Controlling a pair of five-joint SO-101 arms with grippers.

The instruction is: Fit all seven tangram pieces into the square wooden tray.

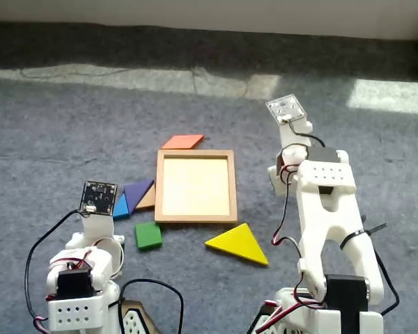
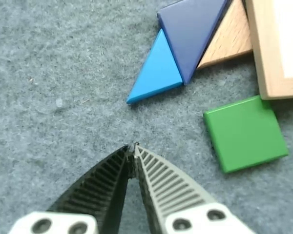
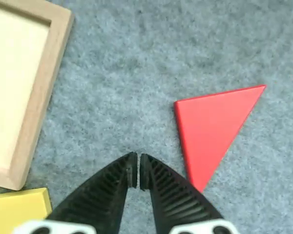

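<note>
Tray [image 1: 195,186]: you will find the square wooden tray flat on the grey carpet [image 1: 70,125], between the two arms. Its inside is bare, with no piece in it.

Pieces, all on the carpet outside the tray:
- Orange parallelogram [image 1: 182,142]: just beyond the tray's far edge. You cannot tell from here whether it touches.
- Tan triangle [image 1: 148,200]: against the tray's left side.
- Dark blue triangle [image 1: 137,192]: lying against the tan one.
- Light blue triangle [image 1: 121,207]: edge to edge with the dark blue one, on the side away from the tray.
- Green square [image 1: 148,235]: just beside the tray's near left corner.
- Yellow triangle [image 1: 240,243]: near the tray's near right corner, with one tip pointing towards it.
- Red triangle [image 3: 210,126]: on the carpet off the tray's right side, well clear of the frame.

Left gripper [image 2: 133,151]: fingers pressed together, nothing between them. It hangs over bare carpet, near the light blue triangle's outer tip, with the green square off to one side. Whether the tips touch the carpet, you cannot tell.

Right gripper [image 3: 138,170]: fingers together, only a hairline gap at the tips, nothing held. It sits over bare carpet between the tray's right edge and the red triangle, close to the red piece's nearest point. A corner of the yellow triangle lies close by.
</note>
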